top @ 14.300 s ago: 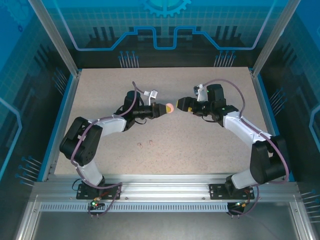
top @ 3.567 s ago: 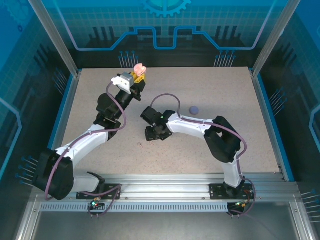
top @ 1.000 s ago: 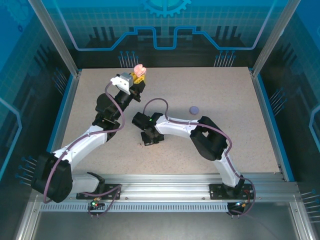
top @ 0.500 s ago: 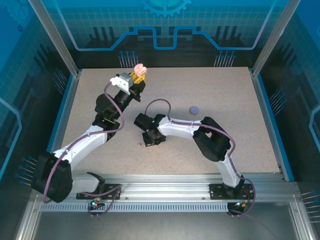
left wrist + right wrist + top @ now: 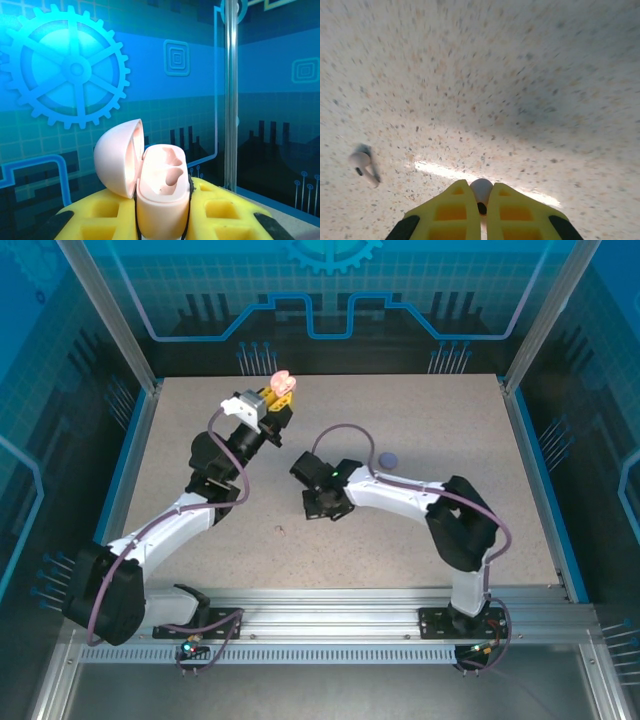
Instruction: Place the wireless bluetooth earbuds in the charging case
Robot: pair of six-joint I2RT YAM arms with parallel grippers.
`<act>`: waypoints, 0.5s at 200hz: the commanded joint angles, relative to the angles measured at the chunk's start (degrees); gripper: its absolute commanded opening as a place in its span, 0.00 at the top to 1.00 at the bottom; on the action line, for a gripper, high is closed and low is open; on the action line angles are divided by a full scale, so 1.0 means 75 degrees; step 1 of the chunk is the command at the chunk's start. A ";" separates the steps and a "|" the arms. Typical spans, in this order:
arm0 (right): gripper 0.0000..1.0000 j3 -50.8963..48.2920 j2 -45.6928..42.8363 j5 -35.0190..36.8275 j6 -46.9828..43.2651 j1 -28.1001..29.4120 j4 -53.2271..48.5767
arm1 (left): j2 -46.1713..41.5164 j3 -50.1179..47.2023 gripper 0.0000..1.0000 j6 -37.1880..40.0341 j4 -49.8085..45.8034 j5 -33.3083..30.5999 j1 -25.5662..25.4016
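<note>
Right wrist: loose pale earbud (image 5: 362, 162) on speckled table (image 5: 530, 75), near right pincer (image 5: 481, 196)

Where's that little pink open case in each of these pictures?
Top external: pink case, upper left of centre, held up by the left pincer.
Left wrist: bottom centre, lid swung open leftward.
Right wrist: speckled table and a pinched earbud.
Shared landmark: back-wall gear emblem.

Both arms are the same build: white shells with chunky black joints. Left arm (image 5: 170, 525) is lower left, right arm (image 5: 398, 493) centre-right. Purplish cables (image 5: 345, 427) loop off each. The left end effector (image 5: 162, 210) and right end effector (image 5: 481, 195) have bright yellow fingers (image 5: 451, 212) with square pockets.
</note>
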 commanded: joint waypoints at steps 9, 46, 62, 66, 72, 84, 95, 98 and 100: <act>0.95 -0.0214 -0.1195 0.0288 -0.0262 -0.0457 0.0375 | -0.0200 -0.0077 1.00 0.0541 0.0787 0.0481 -0.0095; 0.95 -0.0262 -0.2461 0.0123 -0.0701 -0.1064 0.0734 | -0.0321 0.0012 1.00 0.1185 0.0717 0.0690 -0.0204; 0.95 -0.0263 -0.2970 -0.0061 -0.0955 -0.1318 0.0978 | -0.0395 0.0075 1.00 0.1473 0.0558 0.0743 -0.0273; 0.95 -0.0254 -0.3088 -0.0099 -0.1012 -0.1391 0.1038 | -0.0410 0.0103 1.00 0.1542 0.0523 0.0764 -0.0294; 0.95 -0.0245 -0.3269 -0.0165 -0.1093 -0.1489 0.1124 | -0.0424 0.0132 1.00 0.1635 0.0448 0.0793 -0.0329; 0.96 -0.0228 -0.3608 -0.0351 -0.1232 -0.1683 0.1343 | -0.0445 0.0171 1.00 0.1875 0.0326 0.0830 -0.0418; 0.96 -0.0205 -0.3878 -0.0507 -0.1302 -0.1868 0.1537 | -0.0447 0.0212 1.00 0.2115 0.0206 0.0837 -0.0521; 0.96 -0.0202 -0.3945 -0.0563 -0.1330 -0.1915 0.1591 | -0.0442 0.0223 1.00 0.2169 0.0165 0.0836 -0.0531; 0.96 -0.0194 -0.3999 -0.0608 -0.1344 -0.1946 0.1628 | -0.0437 0.0234 1.00 0.2214 0.0146 0.0836 -0.0556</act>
